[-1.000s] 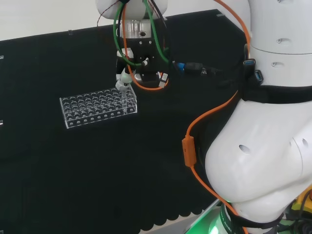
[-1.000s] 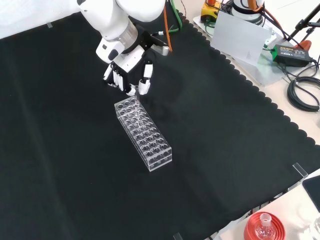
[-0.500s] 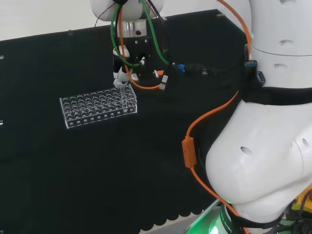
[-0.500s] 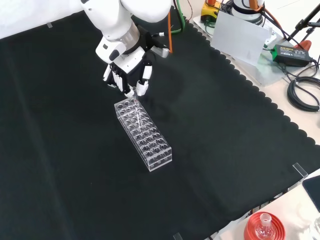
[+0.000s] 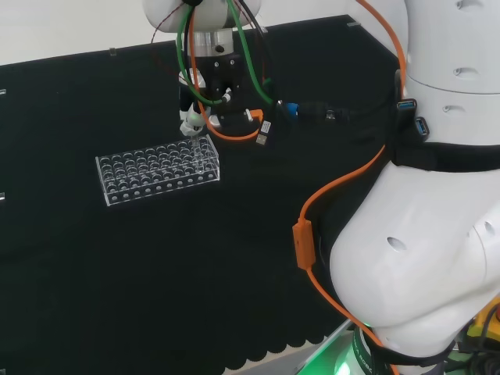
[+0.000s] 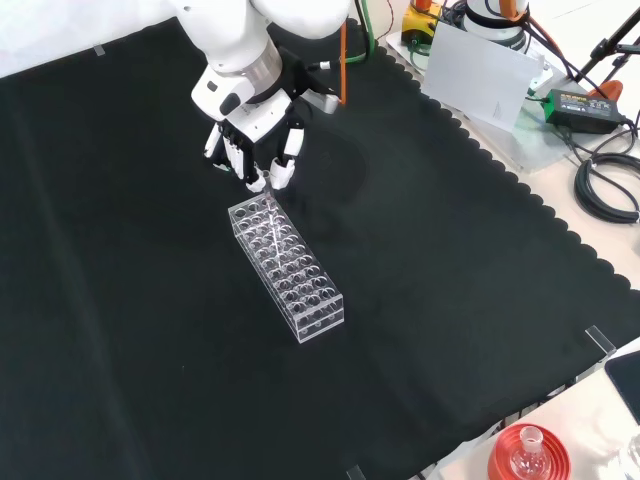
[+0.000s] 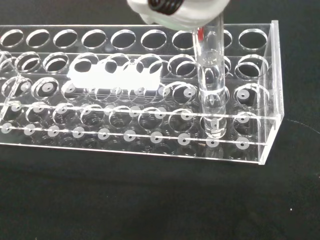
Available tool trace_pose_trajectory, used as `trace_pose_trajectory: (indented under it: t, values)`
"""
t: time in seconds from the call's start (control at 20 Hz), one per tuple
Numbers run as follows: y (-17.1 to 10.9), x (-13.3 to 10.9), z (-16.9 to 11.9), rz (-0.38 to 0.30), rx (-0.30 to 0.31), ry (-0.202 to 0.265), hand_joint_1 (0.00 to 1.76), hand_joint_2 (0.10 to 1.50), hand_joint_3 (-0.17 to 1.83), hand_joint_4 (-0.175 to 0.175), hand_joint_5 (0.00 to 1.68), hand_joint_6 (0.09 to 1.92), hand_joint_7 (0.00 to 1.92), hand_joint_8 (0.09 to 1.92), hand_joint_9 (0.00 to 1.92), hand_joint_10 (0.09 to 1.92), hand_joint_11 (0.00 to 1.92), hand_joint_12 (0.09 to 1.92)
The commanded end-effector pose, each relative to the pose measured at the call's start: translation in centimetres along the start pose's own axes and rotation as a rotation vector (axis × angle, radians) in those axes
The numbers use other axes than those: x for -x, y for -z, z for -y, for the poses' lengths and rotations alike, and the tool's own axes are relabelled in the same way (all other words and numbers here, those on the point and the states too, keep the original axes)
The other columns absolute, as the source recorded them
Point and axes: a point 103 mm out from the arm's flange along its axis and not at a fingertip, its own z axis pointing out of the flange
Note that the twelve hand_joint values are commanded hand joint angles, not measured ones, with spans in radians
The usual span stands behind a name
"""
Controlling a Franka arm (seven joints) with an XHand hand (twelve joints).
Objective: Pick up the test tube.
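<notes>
A clear test tube (image 7: pixel 210 75) stands upright in the wrist view. Its lower end still sits in a hole near one end of the clear plastic rack (image 7: pixel 270 100), and its top is hidden under the blurred white hand (image 7: pixel 175 10). The black and white hand (image 6: pixel 256 150) hangs over the far end of the rack (image 6: pixel 290 265) in the front view, fingers pointing down and pinched on the tube's top. In the head view the hand (image 5: pixel 193 117) is just above the right end of the rack (image 5: pixel 156 173). The rack's other holes look empty.
Black cloth lies bare all around the rack. In the front view a red ribbed stand with a flask (image 6: pixel 527 455) sits off the cloth at the near right, and cables and a grey plate (image 6: pixel 480 75) lie at the far right.
The hand has risen a little above the rack's end, drawing the test tube up with it. The rack has stayed put.
</notes>
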Motion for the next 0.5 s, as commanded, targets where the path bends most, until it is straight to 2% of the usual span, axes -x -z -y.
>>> trace_pose_trajectory:
  t: [0.05,0.25,0.5]
  values:
    - [0.3,0.0,0.1,0.007,0.009,0.002,1.41,1.00,0.00,-0.175,1.18,0.66,1.32,0.71,1.16,0.52,0.47,1.37]
    - [0.6,0.0,0.2,0.012,0.017,0.006,1.41,0.99,-0.01,-0.175,1.19,0.64,1.34,0.69,1.17,0.49,0.48,1.37]
    - [2.6,0.4,1.1,0.018,0.033,0.010,1.41,0.99,-0.01,-0.175,1.20,0.63,1.34,0.68,1.17,0.48,0.48,1.37]
